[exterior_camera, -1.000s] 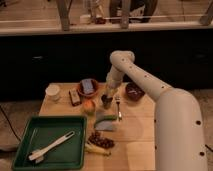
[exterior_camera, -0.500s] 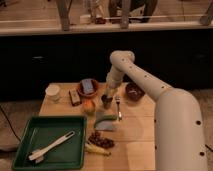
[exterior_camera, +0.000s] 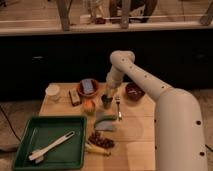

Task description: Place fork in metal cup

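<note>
The small dark metal cup point(exterior_camera: 106, 102) stands on the wooden table point(exterior_camera: 145, 145), just right of the orange fruit point(exterior_camera: 89, 105). The slim silvery fork point(exterior_camera: 118, 106) lies flat on the table just right of the cup, tines toward the back, handle toward me. My gripper point(exterior_camera: 107, 93) hangs from the white arm directly above the cup, close to its rim. It holds nothing that I can see.
A white cup point(exterior_camera: 52, 91) and a brown bowl with a blue thing point(exterior_camera: 88, 87) stand at the back left. Another brown bowl point(exterior_camera: 134, 92) is at the back right. A green tray point(exterior_camera: 30, 150) holds a white long-handled utensil point(exterior_camera: 50, 147). Grapes point(exterior_camera: 100, 139) and a green item point(exterior_camera: 106, 120) lie in front.
</note>
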